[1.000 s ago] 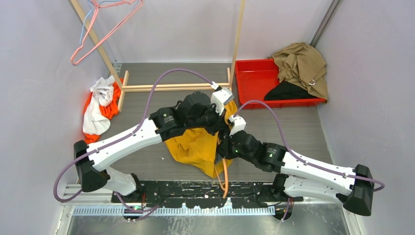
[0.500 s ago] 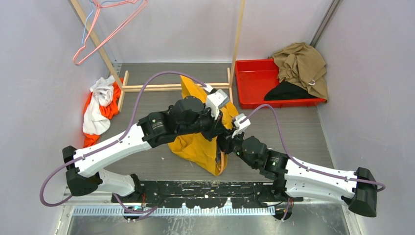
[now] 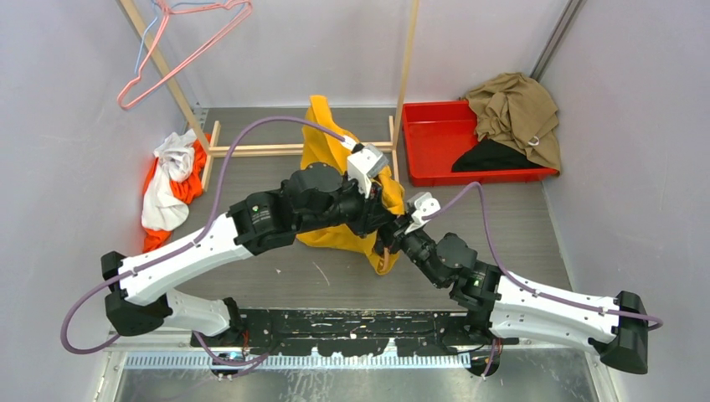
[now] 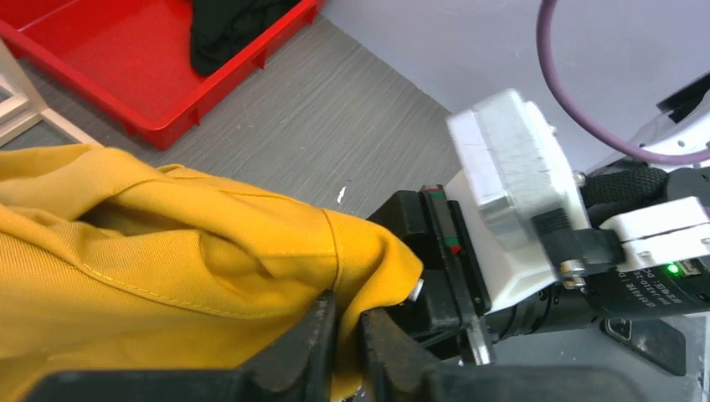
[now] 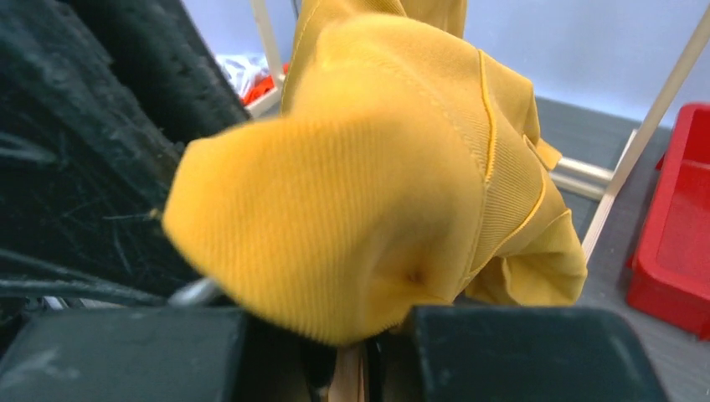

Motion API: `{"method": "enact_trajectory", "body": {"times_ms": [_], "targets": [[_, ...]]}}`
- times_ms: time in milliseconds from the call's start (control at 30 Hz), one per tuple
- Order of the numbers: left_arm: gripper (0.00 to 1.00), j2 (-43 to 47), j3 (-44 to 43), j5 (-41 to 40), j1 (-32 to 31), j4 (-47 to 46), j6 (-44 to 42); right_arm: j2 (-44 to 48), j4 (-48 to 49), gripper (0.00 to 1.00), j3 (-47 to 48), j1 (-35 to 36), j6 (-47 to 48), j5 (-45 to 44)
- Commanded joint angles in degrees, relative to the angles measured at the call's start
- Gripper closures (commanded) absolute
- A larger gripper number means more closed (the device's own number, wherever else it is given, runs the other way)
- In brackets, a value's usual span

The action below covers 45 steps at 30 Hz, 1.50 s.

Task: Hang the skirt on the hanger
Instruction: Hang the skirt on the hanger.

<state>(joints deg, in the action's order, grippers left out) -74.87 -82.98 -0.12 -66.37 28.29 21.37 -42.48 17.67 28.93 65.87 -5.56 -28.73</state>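
Observation:
The yellow skirt hangs bunched between both arms above the middle of the floor, its top edge reaching up to the wooden rack. My left gripper is shut on a fold of the skirt, the cloth pinched between its black fingers. My right gripper sits just beside it, facing it. It is shut on a thin orange hanger, and the skirt drapes over the hanger's top. Only a short orange piece of the hanger shows below the cloth.
A red tray at the back right holds a tan cloth and a black one. A wooden rack stands behind the skirt, with a pink hanger on it. White and orange clothes lie at the left wall.
Both arms have reached further from their bases and lifted the skirt. It has risen off the floor and now stretches up toward the rack.

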Motion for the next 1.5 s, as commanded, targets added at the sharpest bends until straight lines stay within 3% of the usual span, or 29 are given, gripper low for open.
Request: {"method": "enact_trajectory", "body": {"times_ms": [0,233,533,600,667,833,933,967,1233,1467], "targets": [[0.74,0.77,-1.62,2.59,-2.47,4.62,2.7,1.36,25.03,0.99,3.75,-0.18,6.02,-0.05],[0.48,7.7,-6.41,-7.43,-2.45,10.32,1.37,5.06,22.7,0.99,4.65,-0.19,9.42,2.75],[0.47,6.21,-14.98,-12.53,-2.47,12.83,-1.3,5.33,24.62,0.99,4.54,-0.15,10.33,4.23],[0.42,4.83,-17.35,-13.59,-2.33,13.04,-2.75,5.11,24.56,0.99,4.23,-0.15,9.64,4.3],[0.35,3.13,-18.84,-13.36,-1.65,13.5,-3.91,4.96,25.47,0.99,3.52,-0.16,8.64,4.57],[0.27,-0.67,-18.45,-8.99,0.35,10.39,-4.43,5.56,25.84,0.99,1.61,-0.16,6.18,4.42],[0.07,-1.64,-17.67,-5.15,0.36,8.63,-4.79,5.69,25.51,0.99,1.22,-0.13,5.6,4.4],[0.06,-1.68,-17.14,-5.1,0.36,8.63,-6.03,5.92,25.37,0.99,1.22,-0.17,5.47,4.56],[0.05,0.76,-11.34,-9.1,0.96,3.78,-13.5,7.67,22.62,0.99,1.65,-0.12,4.19,6.07],[0.27,0.89,-10.47,-9.42,4.68,1.18,-12.07,9.02,21.58,0.99,1.25,-0.13,3.39,6.79]]}}
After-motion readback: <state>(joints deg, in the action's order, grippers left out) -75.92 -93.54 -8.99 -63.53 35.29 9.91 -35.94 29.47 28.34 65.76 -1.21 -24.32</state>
